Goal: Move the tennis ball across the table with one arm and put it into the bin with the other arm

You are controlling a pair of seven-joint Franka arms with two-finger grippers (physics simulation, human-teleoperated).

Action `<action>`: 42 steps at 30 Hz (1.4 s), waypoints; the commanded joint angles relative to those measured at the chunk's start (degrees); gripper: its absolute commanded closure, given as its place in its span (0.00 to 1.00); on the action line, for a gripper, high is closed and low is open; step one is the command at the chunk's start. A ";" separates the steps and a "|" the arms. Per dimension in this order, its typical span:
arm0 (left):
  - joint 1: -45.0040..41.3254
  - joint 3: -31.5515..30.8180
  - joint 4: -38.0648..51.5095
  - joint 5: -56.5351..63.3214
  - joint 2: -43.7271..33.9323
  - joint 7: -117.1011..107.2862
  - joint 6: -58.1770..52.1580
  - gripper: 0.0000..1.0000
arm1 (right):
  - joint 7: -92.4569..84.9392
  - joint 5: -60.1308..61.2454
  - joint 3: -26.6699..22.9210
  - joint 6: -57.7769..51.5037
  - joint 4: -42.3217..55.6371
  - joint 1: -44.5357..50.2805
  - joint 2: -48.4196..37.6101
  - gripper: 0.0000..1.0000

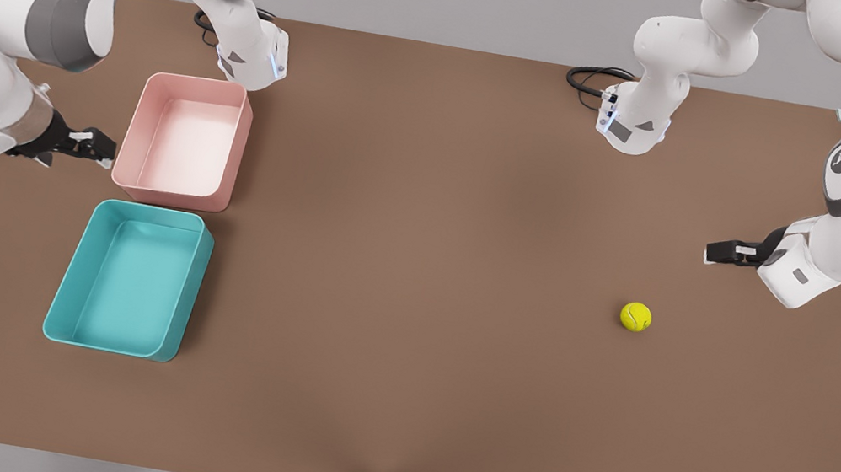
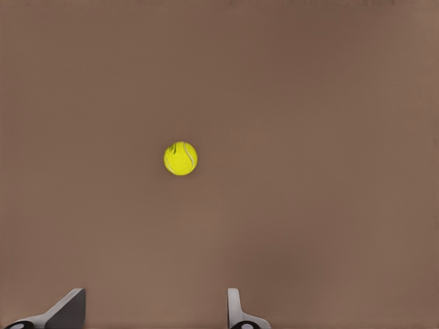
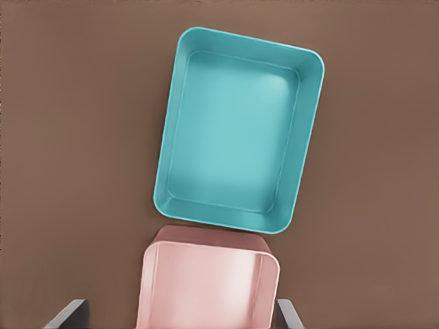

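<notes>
The tennis ball is sitting on the bare brown table toward the front view's right, touching nothing. In the left wrist view the ball is lying ahead of the left gripper, well apart from its fingers; the two fingertips are standing wide apart with nothing between them, and their lower parts are being cut off by the frame edge. In the front view this left gripper is hovering near the ball, up and to the front view's right of it; its dark fingers are hard to make out there.

The teal bin is lying far across the table, with the pink tub just beside it, their short ends close or touching. The right gripper is hanging beside the pink tub. In the right wrist view the teal bin is lying beyond the pink tub, which is partly cropped between the right gripper's spread, empty fingers.
</notes>
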 commanded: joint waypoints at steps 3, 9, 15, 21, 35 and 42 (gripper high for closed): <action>0.02 0.22 0.02 -0.15 0.12 0.02 -0.59 0.00 | 6.38 0.13 -0.10 0.51 0.25 0.06 0.00 0.00; 1.43 0.31 -7.97 2.57 15.67 40.10 25.60 0.79 | 6.38 0.13 -0.19 1.48 0.33 0.94 2.73 0.00; 4.59 0.05 -18.96 2.66 18.66 96.85 38.17 0.79 | 3.48 -1.27 -0.28 1.57 1.92 1.81 3.78 0.00; 6.70 0.14 -23.70 8.64 21.56 109.97 45.64 0.79 | 2.87 -0.92 -0.28 0.78 1.91 1.64 3.78 0.00; 6.61 -1.01 -27.66 12.06 22.00 95.65 47.66 0.79 | 1.72 -0.22 -0.36 0.51 1.74 1.55 4.22 0.00; 5.21 -1.01 -28.63 12.15 22.44 89.58 45.99 0.79 | 1.64 -0.31 -0.28 0.51 1.83 1.64 4.66 0.00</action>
